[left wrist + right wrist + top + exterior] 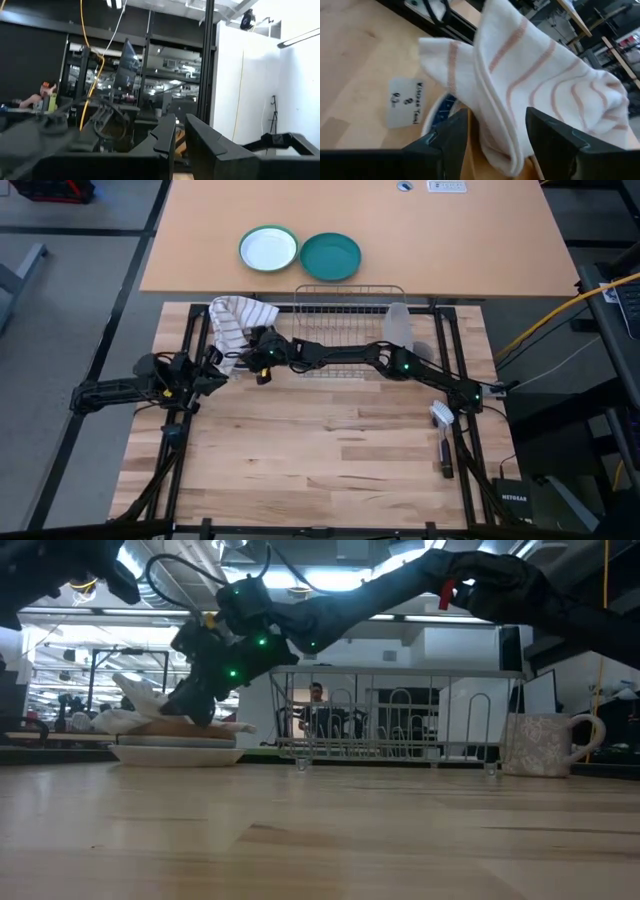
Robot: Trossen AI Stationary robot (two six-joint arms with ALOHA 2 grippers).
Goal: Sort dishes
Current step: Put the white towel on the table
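Stacked plates (pixel 178 752) at left of centre in the low view, draped with a striped towel (pixel 530 85). The right gripper (pixel 495 145) stands with fingers apart astride a towel fold above the stack; the left gripper (pixel 180 137), fingers nearly together and empty, waits at the table's left. The plates are probably rigid, smooth and breakable: best gripped at the rim once uncovered.

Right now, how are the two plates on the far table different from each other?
The left plate is white inside with a green rim; the right plate is teal all over. The white one sits nearer the table's left edge and looks slightly smaller. Both are round, lie flat and sit side by side, out beyond the dish rack.
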